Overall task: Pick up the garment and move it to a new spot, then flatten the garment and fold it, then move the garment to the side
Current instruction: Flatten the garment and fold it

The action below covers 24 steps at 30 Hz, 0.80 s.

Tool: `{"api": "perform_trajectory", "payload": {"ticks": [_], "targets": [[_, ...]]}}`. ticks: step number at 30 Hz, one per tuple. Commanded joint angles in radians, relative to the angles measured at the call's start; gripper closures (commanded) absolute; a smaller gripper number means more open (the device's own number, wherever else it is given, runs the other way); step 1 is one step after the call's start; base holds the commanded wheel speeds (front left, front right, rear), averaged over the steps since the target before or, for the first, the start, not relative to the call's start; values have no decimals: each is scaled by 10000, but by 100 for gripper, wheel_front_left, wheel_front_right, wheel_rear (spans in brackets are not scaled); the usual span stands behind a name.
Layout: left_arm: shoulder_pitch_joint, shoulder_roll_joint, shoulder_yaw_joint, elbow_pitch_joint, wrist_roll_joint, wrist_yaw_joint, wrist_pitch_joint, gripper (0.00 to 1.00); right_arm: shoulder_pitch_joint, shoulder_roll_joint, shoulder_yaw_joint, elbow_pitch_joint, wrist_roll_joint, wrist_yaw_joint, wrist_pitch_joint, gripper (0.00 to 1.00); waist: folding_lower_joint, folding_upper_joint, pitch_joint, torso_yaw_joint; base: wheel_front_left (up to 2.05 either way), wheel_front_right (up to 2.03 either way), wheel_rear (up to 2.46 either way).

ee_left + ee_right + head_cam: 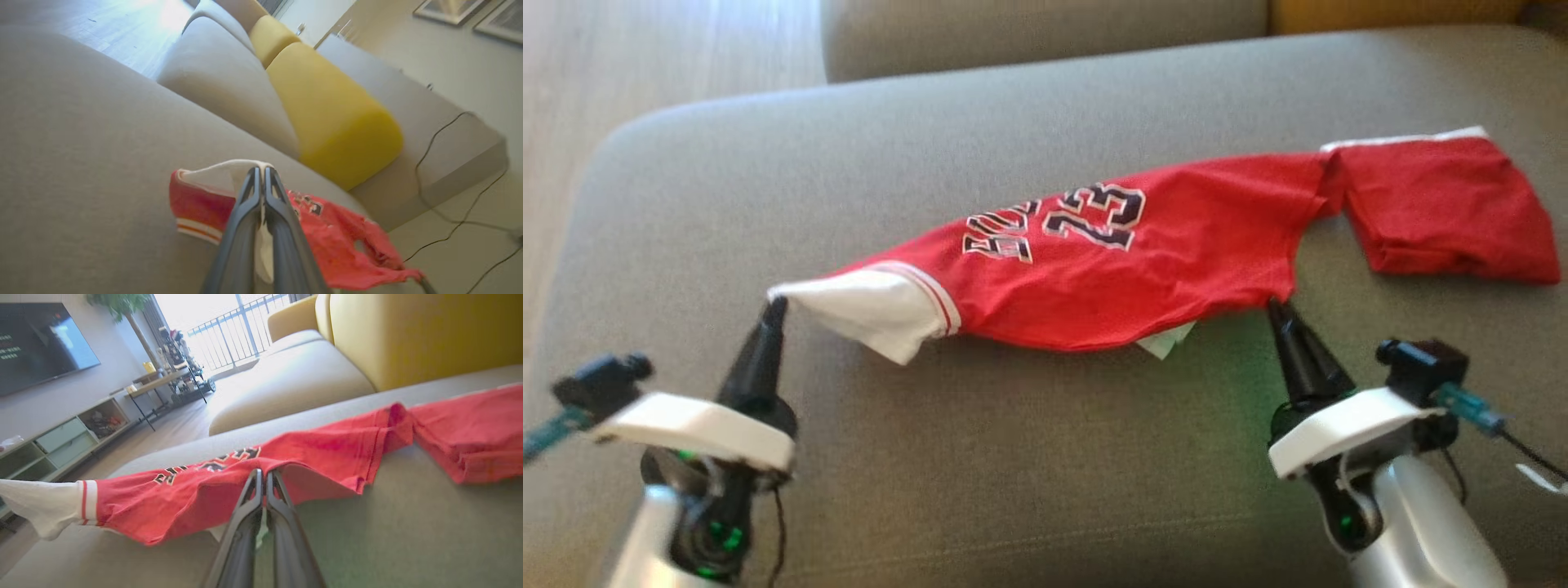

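On bare sofa (1013, 465): left fingers (761, 347), right fingers (1297, 347) pinch jersey (1160, 269) edges.

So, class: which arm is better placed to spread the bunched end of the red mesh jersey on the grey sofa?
Probably right. The right gripper grips the red mesh jersey at the hem nearest that bunched end; the left gripper holds the opposite white sleeve.

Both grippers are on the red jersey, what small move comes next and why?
Probably raise both together: the left gripper is shut on the white sleeve, the right gripper on the red hem, yet the jersey sags onto the cushion.
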<state>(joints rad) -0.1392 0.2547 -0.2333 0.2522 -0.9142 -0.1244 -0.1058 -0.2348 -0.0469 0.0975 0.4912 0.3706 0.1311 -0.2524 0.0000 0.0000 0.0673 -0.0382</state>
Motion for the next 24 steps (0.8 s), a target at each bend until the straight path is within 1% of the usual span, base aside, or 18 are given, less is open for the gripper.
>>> {"api": "perform_trajectory", "payload": {"ticks": [1, 3, 5, 8, 10, 14, 16, 19, 21, 24], "targets": [[-416, 362, 714, -767, -749, -60, 381, 100, -355, -33, 53, -535, -45, -4, -94, 100, 0, 0, -474, 5, 0, 0, 0], [-566, 320, 1101, -1457, -1814, 29, 1051, 100, -575, -33, -191, -842, -201, -4, -94, 100, 0, 0, -698, 5, 0, 0, 0], [-921, 239, 1483, -2110, -2654, 425, 1569, 100, -912, -33, -443, -1171, -365, -4, -13, 100, 0, 0, -823, 13, 0, 0, 0], [-1760, 64, 2027, -2905, -3662, 1126, 2058, 100, -1611, -33, -902, -1770, -439, -4, 440, 100, 0, 0, -894, 5, 0, 0, 0], [-2446, 2, 2284, -3226, -4109, 1589, 2296, 100, -2192, -73, -1143, -2143, -429, -4, 799, 100, 0, 0, -904, -15, 0, 0, 0], [-4022, -20, 2444, -3438, -4451, 2393, 2625, 100, -3453, -320, -1448, -2592, -526, -4, 1439, 100, 0, 0, -866, -5, 0, 0, 0], [-4867, -33, 2463, -3197, -4529, 2735, 2736, 100, -4125, -461, -1448, -2547, -637, -4, 1757, 100, 0, 0, -783, 6, 0, 0, 0], [-6149, 26, 2463, -2295, -4579, 3057, 2895, 100, -5260, -616, -1240, -2127, -764, -4, 2214, 100, 0, 0, -491, 19, 0, 0, 0], [-7019, 295, 2231, -1514, -4218, 3107, 2978, 100, -6130, -648, -1094, -1699, -816, -4, 2413, 100, 0, 0, -110, 30, 0, 0, 0], [-8403, 613, 1868, -219, -3590, 2975, 2890, 100, -7533, -607, -895, -823, -917, -4, 2569, 100, 0, 0, 660, 3, 0, 0, 0]]}}
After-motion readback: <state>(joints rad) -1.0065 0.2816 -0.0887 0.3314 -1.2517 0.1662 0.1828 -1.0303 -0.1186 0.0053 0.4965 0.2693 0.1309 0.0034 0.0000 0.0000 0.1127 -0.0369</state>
